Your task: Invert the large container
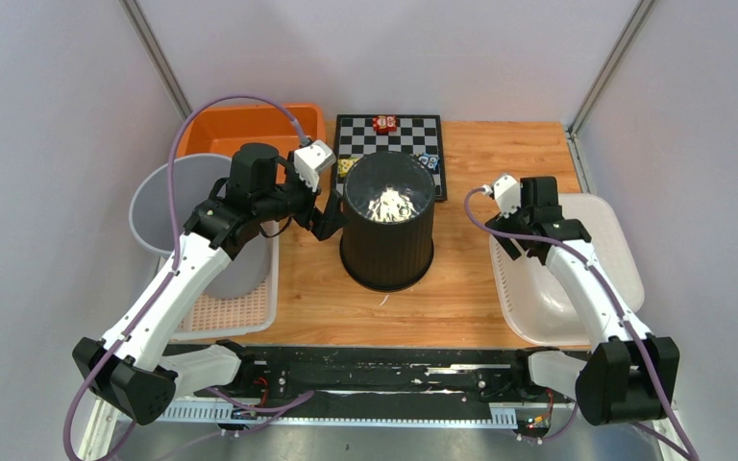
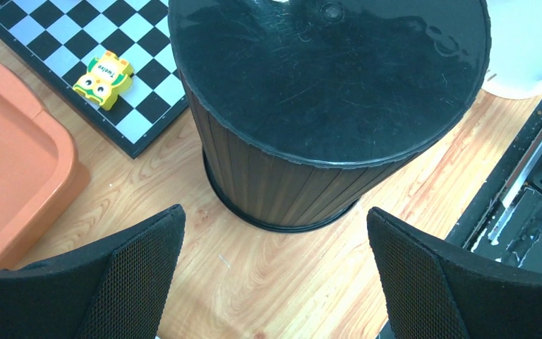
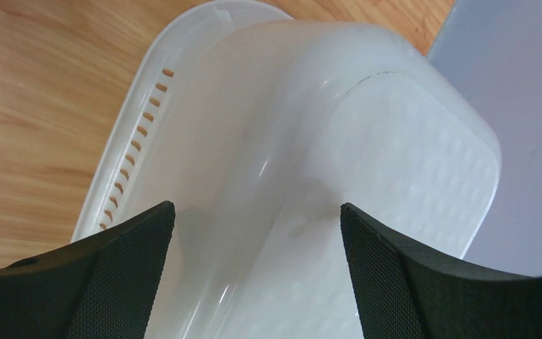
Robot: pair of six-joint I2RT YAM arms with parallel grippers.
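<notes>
The large container (image 1: 388,226), a tall black ribbed bin, stands mid-table with its rim on the wood and its flat glossy base (image 2: 328,70) facing up. My left gripper (image 1: 331,217) hovers just left of it, open, with nothing between its black pads (image 2: 141,275); the gripper (image 2: 272,233) looks down at bare wood short of the bin's rim. My right gripper (image 1: 517,246) hangs open over a white tub (image 1: 577,288) at the right edge. In the right wrist view the gripper (image 3: 257,212) is empty, and the white tub (image 3: 367,162) lies bottom-up beneath it.
A chessboard (image 1: 389,144) with small toys lies behind the bin; a yellow toy (image 2: 104,80) sits on it. An orange tray (image 1: 250,125) is at the back left, and a grey bin (image 1: 187,206) rests in a white basket (image 1: 235,312). Grey walls close both sides.
</notes>
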